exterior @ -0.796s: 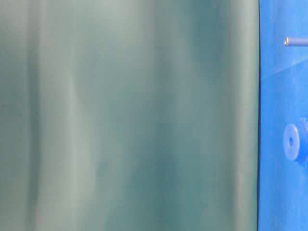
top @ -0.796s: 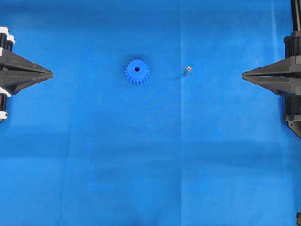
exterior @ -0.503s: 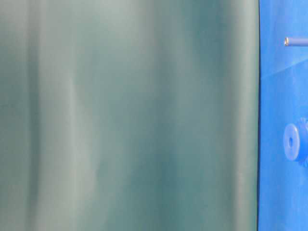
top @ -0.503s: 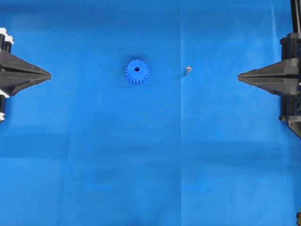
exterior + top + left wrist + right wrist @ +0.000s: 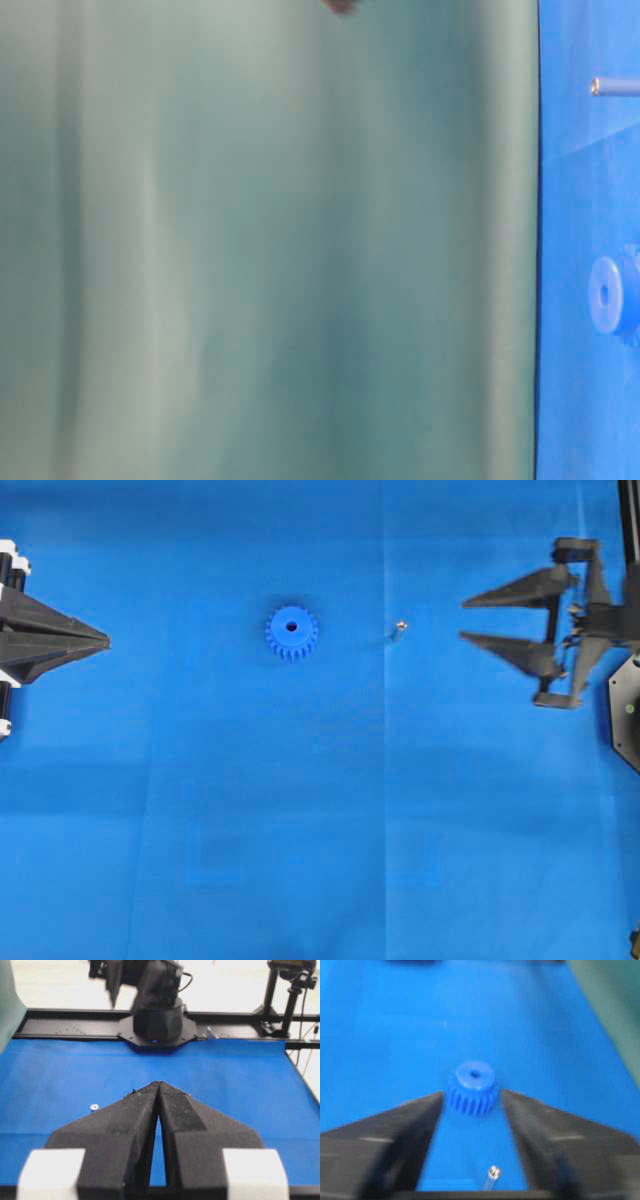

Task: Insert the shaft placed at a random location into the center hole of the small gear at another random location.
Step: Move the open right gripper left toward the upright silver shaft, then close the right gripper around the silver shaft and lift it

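Seen from the right gripper, its two black fingers stand wide apart with nothing between them. Just ahead the shaft stands on the blue cloth; the small gear lies flat beyond it, its center hole showing. Farthest off, the left gripper has its jaws pressed together, empty

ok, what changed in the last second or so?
The right hand opened from shut and moved inward toward the shaft, holding nothing. The left hand stayed shut at the left edge. The shaft and the small gear stayed where they were on the blue cloth.
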Tool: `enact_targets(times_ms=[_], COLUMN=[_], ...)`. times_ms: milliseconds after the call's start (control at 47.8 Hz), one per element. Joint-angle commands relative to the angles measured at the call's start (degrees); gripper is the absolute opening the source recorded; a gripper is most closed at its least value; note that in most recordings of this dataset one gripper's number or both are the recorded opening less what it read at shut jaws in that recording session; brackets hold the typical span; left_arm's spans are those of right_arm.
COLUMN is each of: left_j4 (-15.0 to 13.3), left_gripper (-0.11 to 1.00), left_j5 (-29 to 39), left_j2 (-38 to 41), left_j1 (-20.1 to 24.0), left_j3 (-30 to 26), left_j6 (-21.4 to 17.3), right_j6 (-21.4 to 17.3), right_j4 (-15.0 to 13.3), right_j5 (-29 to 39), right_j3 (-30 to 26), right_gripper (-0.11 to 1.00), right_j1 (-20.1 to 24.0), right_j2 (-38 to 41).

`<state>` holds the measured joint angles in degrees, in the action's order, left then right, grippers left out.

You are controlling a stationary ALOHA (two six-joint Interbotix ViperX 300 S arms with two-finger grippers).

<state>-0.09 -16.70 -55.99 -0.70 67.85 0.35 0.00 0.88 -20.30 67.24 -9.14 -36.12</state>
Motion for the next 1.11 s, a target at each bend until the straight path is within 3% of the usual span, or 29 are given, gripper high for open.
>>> enact_targets(times_ms=[0, 63, 105, 230, 586, 796, 1089], left_j4=[0.0, 0.0, 0.0, 0.0, 0.0, 0.0, 0.0], left_gripper=[0.0, 0.0, 0.0, 0.0, 0.0, 0.0, 0.0], left_j5=[-0.4, -0.4, -0.4, -0.4, -0.4, -0.4, -0.3], left_j2=[0.5, 0.5, 0.5, 0.5, 0.5, 0.4, 0.4], left_j1=[-0.1, -0.1, -0.1, -0.1, 0.3, 0.4, 1.1], left_j3=[-1.0, -0.9, -0.8, -0.8, -0.4, -0.1, 0.0], left_j6=[0.0, 0.0, 0.0, 0.0, 0.0, 0.0, 0.0], right_j6=[-0.1, -0.1, -0.1, -0.1, -0.1, -0.1, -0.1], right_j4=[0.4, 0.8, 1.5, 4.1, 6.3, 8.2, 8.0], right_j5=[-4.0, -6.4, -8.0, -12.4, -16.6, -18.3, -18.3], right_j3=[-0.4, -0.7, -0.8, -1.4, -4.7, -4.7, -4.8], right_gripper=[0.62, 0.8, 0.83, 0.72, 0.73, 0.72, 0.64], right_j1=[-0.4, -0.5, -0.8, -1.7, -3.5, -4.9, -4.8], right_j2=[5.2, 9.0, 11.3, 18.6, 32.5, 35.8, 36.5])
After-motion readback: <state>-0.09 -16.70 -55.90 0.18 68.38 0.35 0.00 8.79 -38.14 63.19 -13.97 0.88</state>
